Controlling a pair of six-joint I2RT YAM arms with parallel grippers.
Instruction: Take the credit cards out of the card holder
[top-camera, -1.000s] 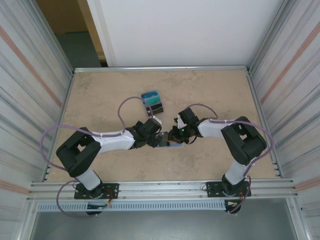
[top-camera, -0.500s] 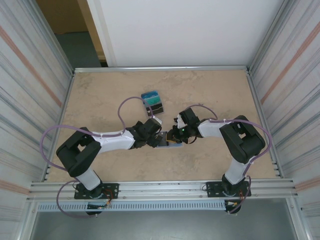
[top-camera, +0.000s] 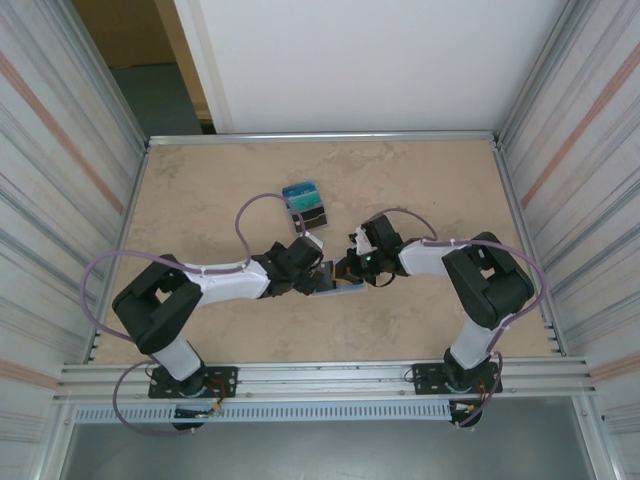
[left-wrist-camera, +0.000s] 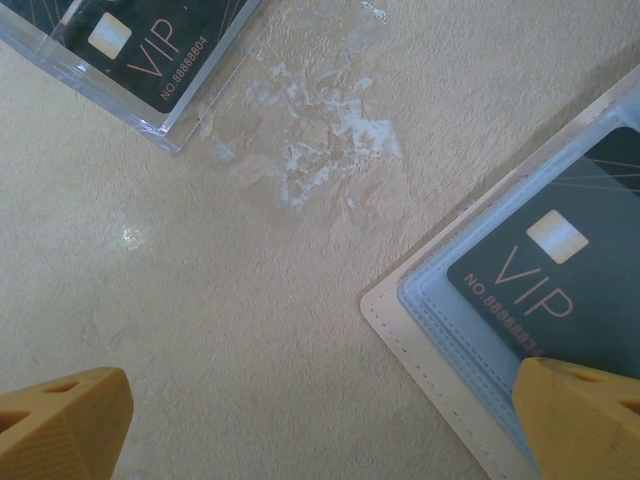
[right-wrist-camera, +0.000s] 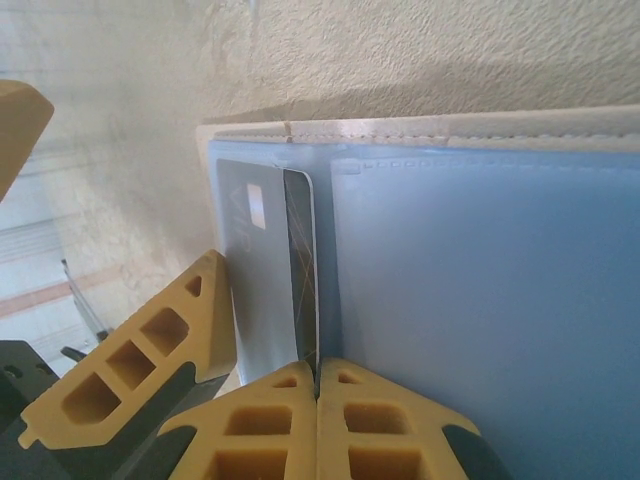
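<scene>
The card holder lies open between the two grippers, tan-edged with a pale-blue lining. A dark credit card marked VIP lies mostly in its pocket, with only a strip of its edge out. My right gripper is shut on that card's edge, and it sits at the holder's right side. My left gripper is open, with one yellow fingertip over the holder's corner and the other fingertip over bare table. One left finger shows beside the card.
More cards, blue-teal and black, lie in a clear plastic case farther back on the table, and its corner shows a VIP card. Metal rails border the tan tabletop, with walls on both sides.
My right gripper's jaws have closed the last bit onto the dark card's edge. Both arms have barely shifted.
</scene>
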